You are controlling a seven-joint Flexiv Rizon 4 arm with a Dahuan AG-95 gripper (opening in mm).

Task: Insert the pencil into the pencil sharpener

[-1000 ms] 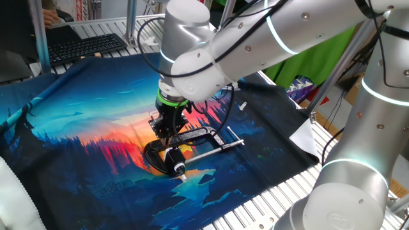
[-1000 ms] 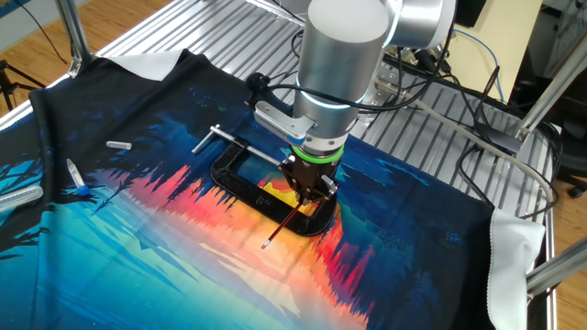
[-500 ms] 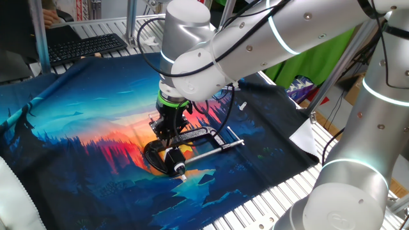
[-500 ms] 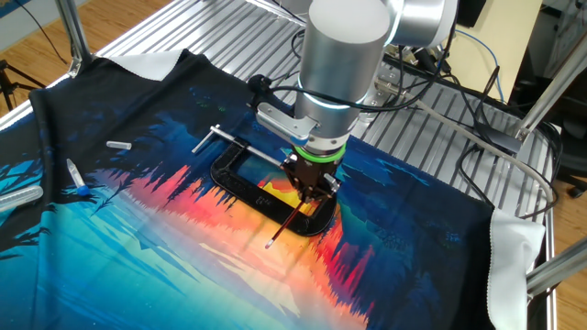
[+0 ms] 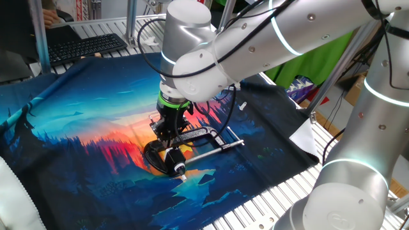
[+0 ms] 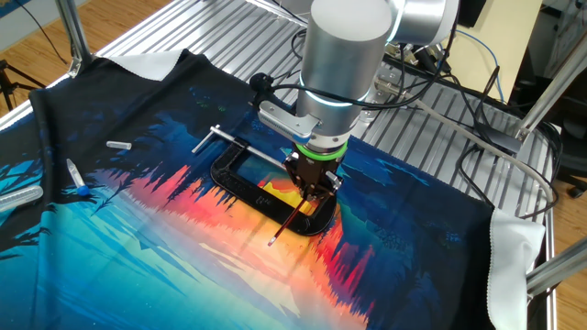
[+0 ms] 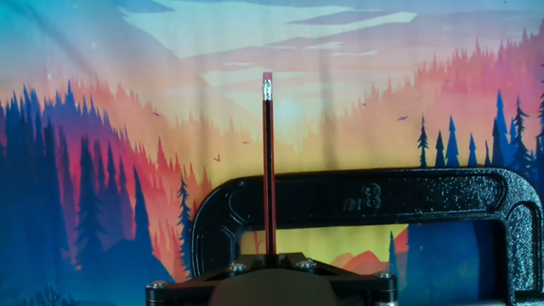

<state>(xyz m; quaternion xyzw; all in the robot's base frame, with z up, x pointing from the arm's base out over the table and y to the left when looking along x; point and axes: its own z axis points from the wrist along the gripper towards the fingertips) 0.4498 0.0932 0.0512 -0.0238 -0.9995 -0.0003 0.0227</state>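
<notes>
My gripper (image 6: 308, 192) is shut on the pencil (image 6: 289, 220), a thin dark stick that slants down from the fingers to a pale end just above the cloth. In the hand view the pencil (image 7: 269, 170) runs straight up from the gripper (image 7: 270, 260), ending in a metal band and a pink tip. The gripper (image 5: 167, 134) hangs over the large black C-clamp (image 6: 237, 176). A small black block, the pencil sharpener (image 5: 182, 151), sits inside the clamp just below the fingers. It does not show in the hand view.
The clamp's black frame (image 7: 374, 197) crosses the hand view under the pencil; its silver screw rod (image 5: 220, 148) is out of sight there. The colourful forest-print cloth (image 6: 138, 257) covers the table. Small white and blue items (image 6: 78, 188) lie at the cloth's left edge. A keyboard (image 5: 89, 46) sits behind.
The gripper and the pencil have shifted slightly to the right in the other fixed view. The clamp and the sharpener have not moved.
</notes>
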